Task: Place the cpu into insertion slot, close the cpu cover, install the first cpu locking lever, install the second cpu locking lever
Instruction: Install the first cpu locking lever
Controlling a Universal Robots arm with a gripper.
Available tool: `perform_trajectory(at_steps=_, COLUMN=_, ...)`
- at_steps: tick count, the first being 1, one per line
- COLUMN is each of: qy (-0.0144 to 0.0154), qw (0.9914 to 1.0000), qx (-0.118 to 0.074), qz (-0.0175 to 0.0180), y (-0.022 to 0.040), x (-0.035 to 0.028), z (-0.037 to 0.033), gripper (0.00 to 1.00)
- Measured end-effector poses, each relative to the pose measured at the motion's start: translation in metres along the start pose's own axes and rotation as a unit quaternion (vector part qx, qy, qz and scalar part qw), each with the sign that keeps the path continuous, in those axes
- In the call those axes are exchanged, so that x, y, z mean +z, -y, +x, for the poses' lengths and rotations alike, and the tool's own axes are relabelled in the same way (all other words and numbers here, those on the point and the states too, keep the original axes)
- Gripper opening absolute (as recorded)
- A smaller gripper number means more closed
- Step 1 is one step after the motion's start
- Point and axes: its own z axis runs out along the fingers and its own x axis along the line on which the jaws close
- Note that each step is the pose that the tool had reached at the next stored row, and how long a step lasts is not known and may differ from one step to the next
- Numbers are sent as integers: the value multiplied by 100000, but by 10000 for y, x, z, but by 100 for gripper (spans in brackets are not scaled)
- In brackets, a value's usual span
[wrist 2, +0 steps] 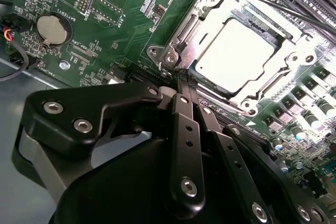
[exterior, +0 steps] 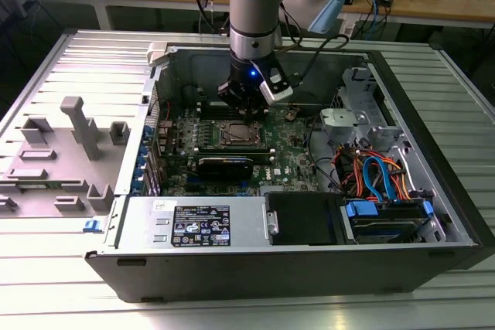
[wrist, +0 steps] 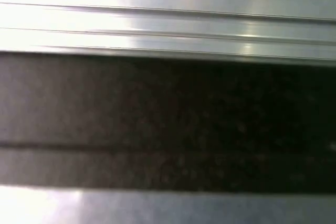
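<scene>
We see the hand (wrist 2: 181, 77) with fingers pressed together, its tip down at the near corner of the socket, empty. Just beyond it the chip (wrist 2: 239, 53) sits in its slot, and the cover (wrist 2: 210, 9) appears closed around it. Our judgement: the tip is working a locking lever (wrist 2: 273, 4); keep pressure low and sideways, sliding along the frame without touching the chip's top.

The exterior view looks down obliquely, from some way off, into the open computer case (exterior: 309, 191) on the bench (exterior: 46, 75). The second wrist view faces the motherboard (wrist 2: 121, 19) at close range; both views share its socket area. The first wrist view faces ribbed metal (wrist: 168, 19) very closely.
</scene>
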Motion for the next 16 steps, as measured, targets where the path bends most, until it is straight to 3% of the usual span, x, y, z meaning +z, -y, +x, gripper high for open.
perform_trajectory(at_steps=8, qy=1, qw=99999, qx=17, qz=-386, y=-13, x=-19, z=-9, gripper=11)
perform_trajectory(at_steps=10, qy=-33, qw=99999, qx=10, qz=-329, y=-13, x=-58, z=-10, gripper=11)
perform_trajectory(at_steps=16, qy=-44, qw=100000, qx=11, qz=14, y=-6, x=-63, z=-9, gripper=11)
